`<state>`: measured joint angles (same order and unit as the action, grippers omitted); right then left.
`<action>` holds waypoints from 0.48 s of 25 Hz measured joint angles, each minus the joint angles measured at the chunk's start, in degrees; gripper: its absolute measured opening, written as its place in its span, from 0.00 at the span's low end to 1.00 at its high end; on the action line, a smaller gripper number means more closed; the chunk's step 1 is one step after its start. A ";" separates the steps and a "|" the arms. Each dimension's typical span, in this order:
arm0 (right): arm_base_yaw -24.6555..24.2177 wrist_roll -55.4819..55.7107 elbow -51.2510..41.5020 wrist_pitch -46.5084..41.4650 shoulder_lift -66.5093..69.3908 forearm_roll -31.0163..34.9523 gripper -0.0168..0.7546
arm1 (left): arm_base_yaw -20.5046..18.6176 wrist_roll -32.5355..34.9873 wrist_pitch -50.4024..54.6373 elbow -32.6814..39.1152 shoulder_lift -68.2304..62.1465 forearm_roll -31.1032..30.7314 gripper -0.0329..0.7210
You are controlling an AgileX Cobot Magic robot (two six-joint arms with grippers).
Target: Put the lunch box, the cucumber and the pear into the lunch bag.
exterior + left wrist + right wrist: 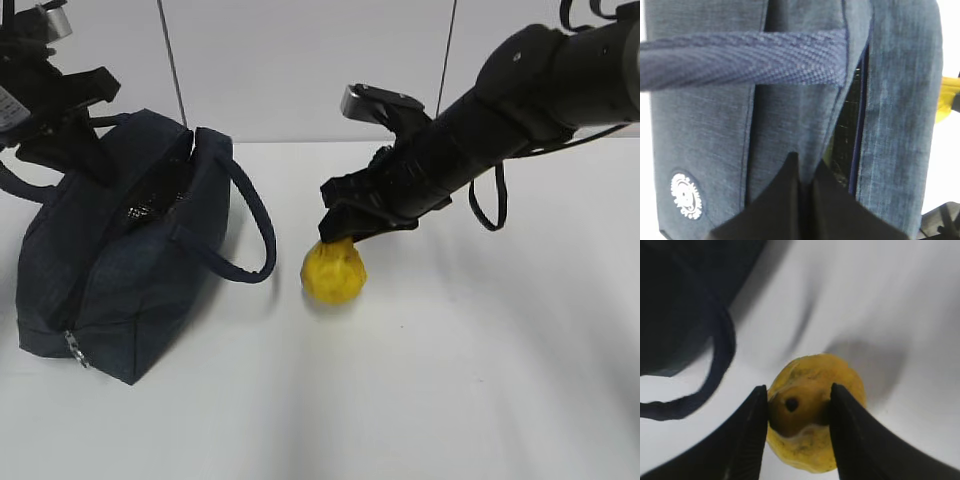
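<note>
One bag handle [255, 225] beside pear [335, 272].

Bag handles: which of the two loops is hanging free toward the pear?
The right-hand loop, which arcs out over the table toward the pear. The other handle sits on the bag's far side by the left gripper.

Lab-type setup: bare white table [480, 380], plain white wall [300, 60] behind.
</note>
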<state>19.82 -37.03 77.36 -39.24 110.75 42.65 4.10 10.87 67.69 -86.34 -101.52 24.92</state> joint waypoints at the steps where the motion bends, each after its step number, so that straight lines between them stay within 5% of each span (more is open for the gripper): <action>1: 0.00 0.01 0.99 -0.84 -0.45 -0.68 0.40 | 0.00 0.00 0.04 0.00 0.00 0.64 0.05; 8: 0.00 0.97 9.25 -6.77 -4.71 -1.93 0.40 | 0.00 0.00 0.06 0.00 0.00 2.71 0.05; 12: 0.11 0.04 13.22 -8.63 -5.58 4.38 0.40 | 0.00 0.00 0.14 0.00 0.00 3.82 0.05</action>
<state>19.93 -36.99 90.58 -47.86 105.17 47.02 4.10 10.87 67.83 -86.34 -101.52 28.74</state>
